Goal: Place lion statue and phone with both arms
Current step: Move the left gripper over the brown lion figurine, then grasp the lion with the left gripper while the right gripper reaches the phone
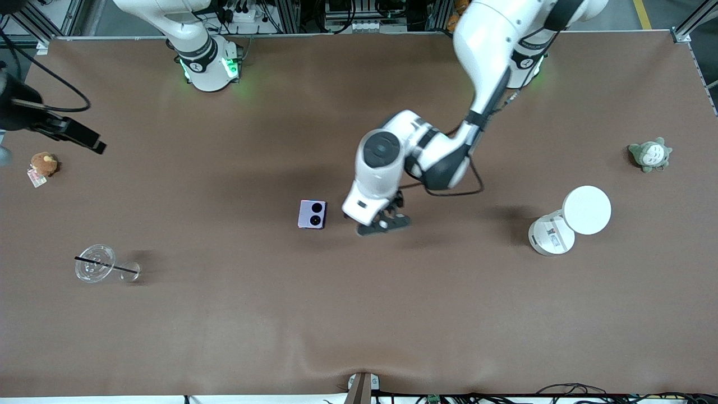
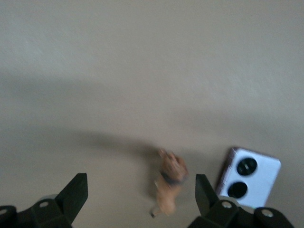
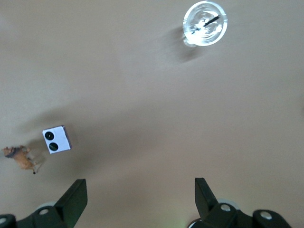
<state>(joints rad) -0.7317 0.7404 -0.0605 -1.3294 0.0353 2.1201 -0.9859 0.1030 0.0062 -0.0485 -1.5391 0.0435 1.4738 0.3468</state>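
Note:
The lavender phone (image 1: 312,214) lies flat mid-table, lenses up. My left gripper (image 1: 386,225) hangs low beside it, toward the left arm's end, fingers open. In the left wrist view the reddish-brown lion statue (image 2: 170,183) is on the table between the open fingers of the left gripper (image 2: 141,179), close to one fingertip (image 2: 202,187), with the phone (image 2: 249,178) just outside that finger. The lion is hidden under the left wrist in the front view. My right gripper (image 1: 84,137) is open and empty, high over the right arm's end. Its wrist view (image 3: 140,185) shows the phone (image 3: 57,139) and lion (image 3: 19,156).
A clear cup with a black straw (image 1: 96,264) stands upright near the right arm's end. A brown plush with a tag (image 1: 44,164) sits at that edge. A white round container with its lid (image 1: 566,224) and a grey-green plush (image 1: 649,154) are toward the left arm's end.

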